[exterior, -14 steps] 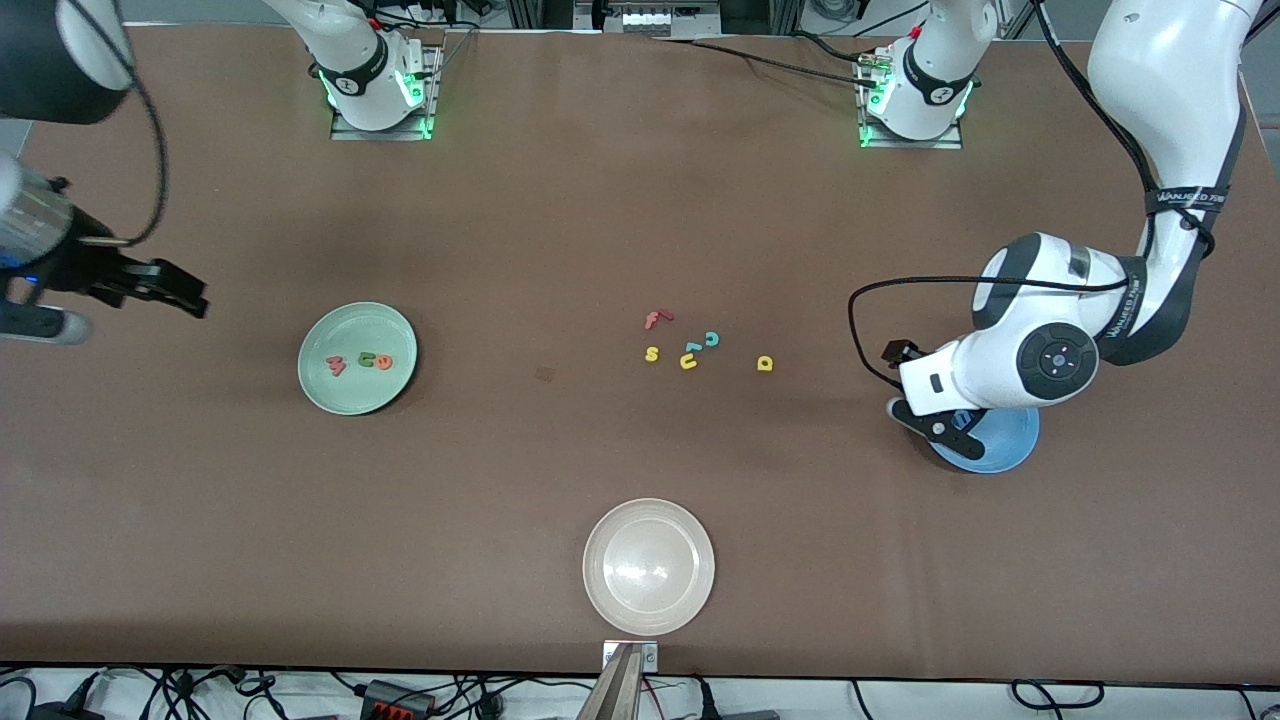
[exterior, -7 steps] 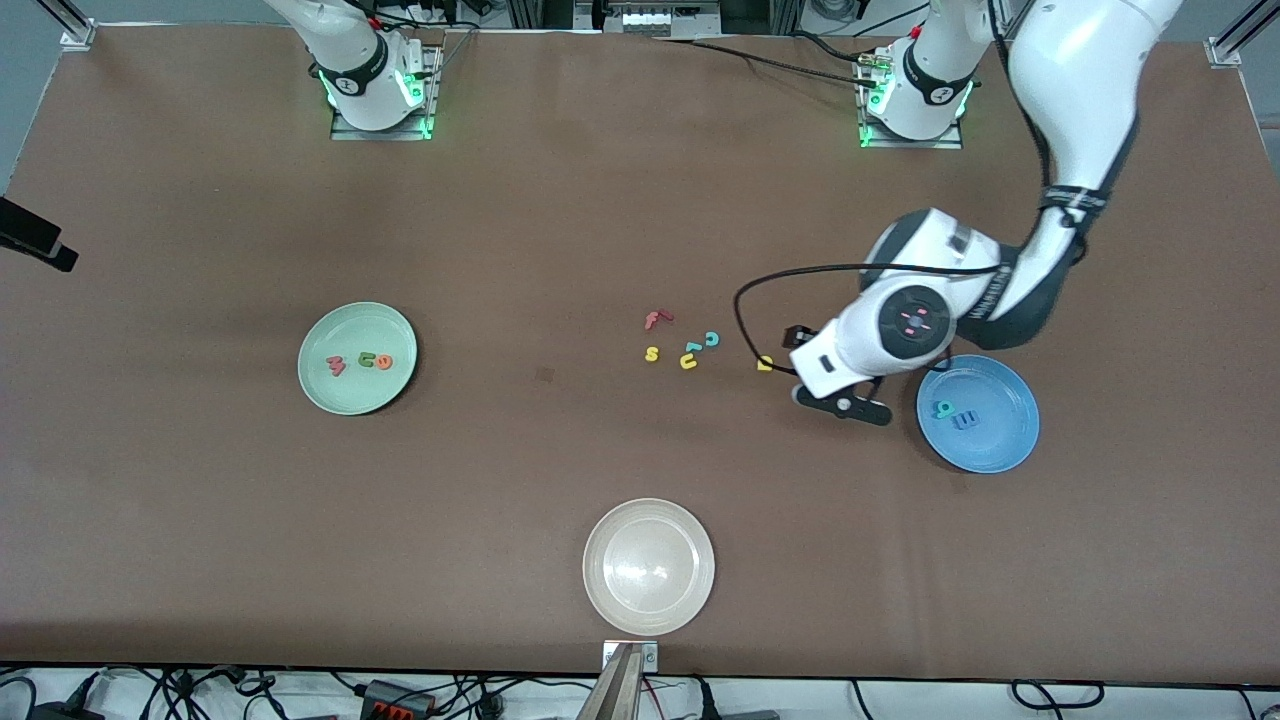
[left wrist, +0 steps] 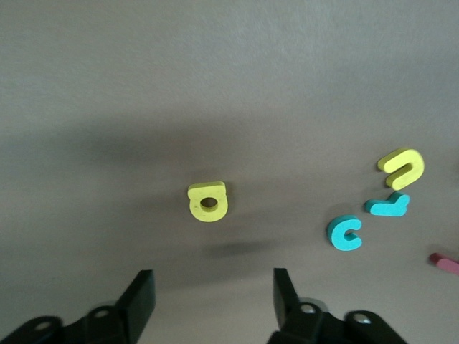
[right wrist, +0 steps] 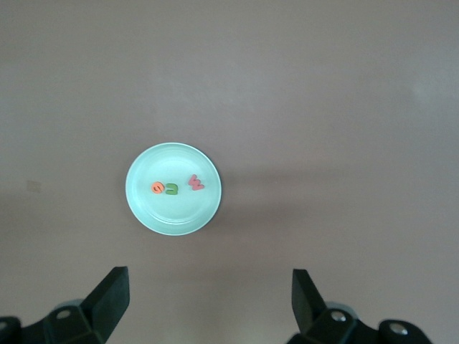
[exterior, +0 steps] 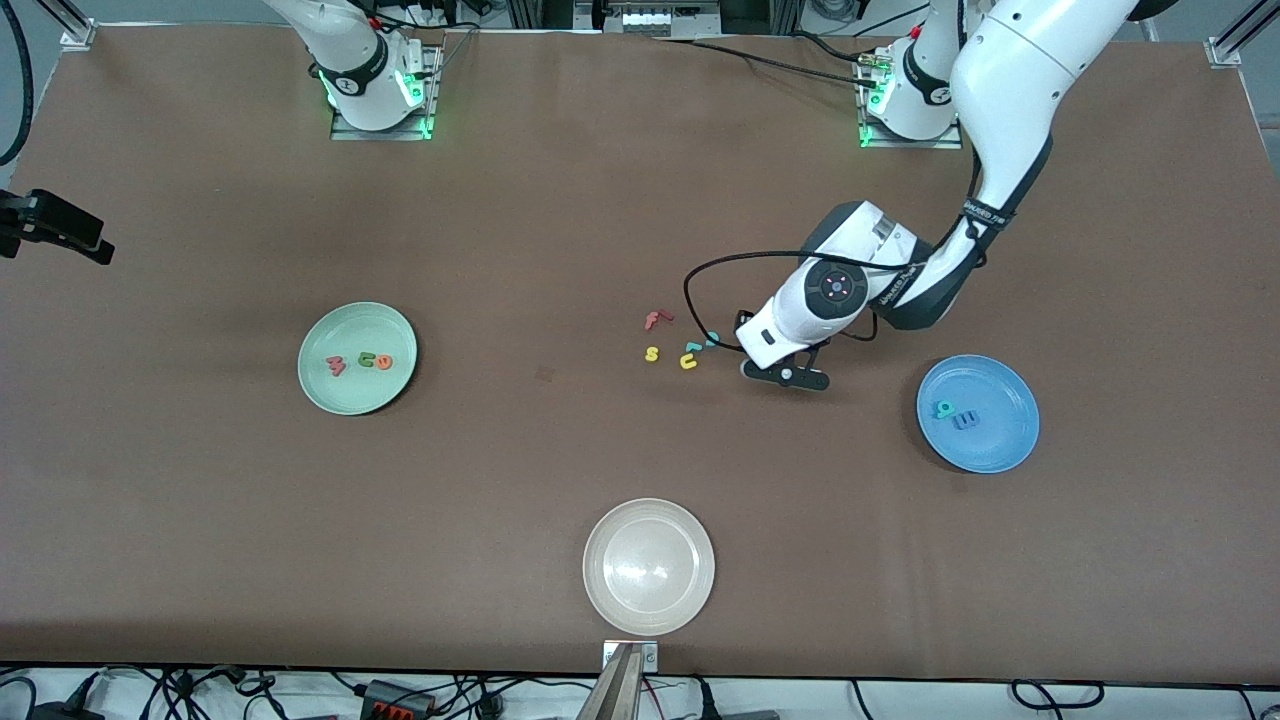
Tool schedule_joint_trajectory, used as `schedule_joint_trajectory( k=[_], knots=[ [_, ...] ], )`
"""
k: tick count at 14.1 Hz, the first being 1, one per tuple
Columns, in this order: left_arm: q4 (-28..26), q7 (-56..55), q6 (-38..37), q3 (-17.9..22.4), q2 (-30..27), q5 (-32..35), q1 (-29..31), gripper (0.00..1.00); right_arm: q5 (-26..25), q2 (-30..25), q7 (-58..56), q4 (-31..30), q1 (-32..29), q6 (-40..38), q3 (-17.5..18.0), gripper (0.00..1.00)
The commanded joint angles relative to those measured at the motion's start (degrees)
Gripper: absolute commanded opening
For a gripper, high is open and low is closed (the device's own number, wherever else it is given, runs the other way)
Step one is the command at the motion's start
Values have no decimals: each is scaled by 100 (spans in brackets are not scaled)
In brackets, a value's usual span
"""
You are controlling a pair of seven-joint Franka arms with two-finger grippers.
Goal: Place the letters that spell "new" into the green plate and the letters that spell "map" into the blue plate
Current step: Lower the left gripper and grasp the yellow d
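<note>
**Left claw hangs over the last yellow letter**

At the right arm's end of the bench the right claw (right wrist: 208, 301) waits high up with its fingers spread wide and nothing between them. Under it lies the green plate (exterior: 357, 400), holding the red-pink w (exterior: 336, 366), the olive-green n (exterior: 366, 359) and the orange e (exterior: 383, 362) in a row.

Near the middle of the bench sit the leftover letters: a red f (exterior: 656, 319), a yellow s (exterior: 652, 353), a yellow u (exterior: 688, 362) and a teal c (left wrist: 345, 233). A whitish plate (exterior: 648, 615) rests nearer the front camera than this cluster.

Just beside the cluster, toward the left arm's end, the left claw (left wrist: 214, 301) hovers low over the yellow bowl-and-stem letter (left wrist: 208, 201). Its fingers (left wrist: 141, 297) stand apart and empty; the letter lies flat on the bench, ahead of the fingertips and roughly centred on the gap.

Farther along, the blue plate (exterior: 1000, 450) carries the teal bowl-and-stem letter (exterior: 942, 408) and the blue m (exterior: 965, 420) side by side.
</note>
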Motion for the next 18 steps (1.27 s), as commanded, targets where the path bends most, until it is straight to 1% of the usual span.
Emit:
schedule_joint_trajectory(
  k=[1, 4, 5, 7, 9, 10, 11, 12, 13, 14, 16, 17, 18],
  knots=[
    [-9, -94, 168, 34, 106, 369, -26, 69, -31, -148, -56, -412, -112, 320, -9, 100],
    [-18, -164, 554, 68, 283, 413, -34, 67, -66, -130, -100, -395, -77, 269, 26, 100],
    [-18, -173, 590, 103, 318, 517, -52, 64, -74, -130, -100, -369, -69, 295, 44, 100],
    [-1, -277, 599, 130, 318, 930, -26, 61, -40, -104, -91, -360, -68, 365, 44, 100],
    [34, -523, 747, 130, 449, 984, -87, 54, -31, -60, -91, -351, -86, 365, 35, 100],
    [34, -655, 879, 148, 520, 1002, -218, 54, -31, -60, -91, -351, -86, 313, 35, 100],
    [26, -700, 889, 243, 546, 1115, -254, 51, -39, -69, -117, -342, -77, 312, 35, 100],
    [34, -709, 881, 271, 529, 1177, -263, 44, -39, -60, -117, -342, -86, 312, 35, 100],
    [52, -709, 881, 280, 520, 1178, -263, 38, -39, -60, -100, -342, -86, 321, 35, 100],
    [52, -744, 881, 280, 529, 1178, -263, 34, -39, -60, -91, -333, -86, 330, 26, 100],
    [70, -910, 881, 280, 520, 1178, -272, 23, -39, -43, -91, -333, -86, 313, 26, 100],
    [70, -937, 881, 280, 520, 1178, -272, 20, -39, -43, -91, -333, -86, 312, 26, 100],
    [70, -938, 881, 280, 520, 1186, -263, 20, -39, -43, -82, -333, -86, 312, 26, 100]
  ],
)
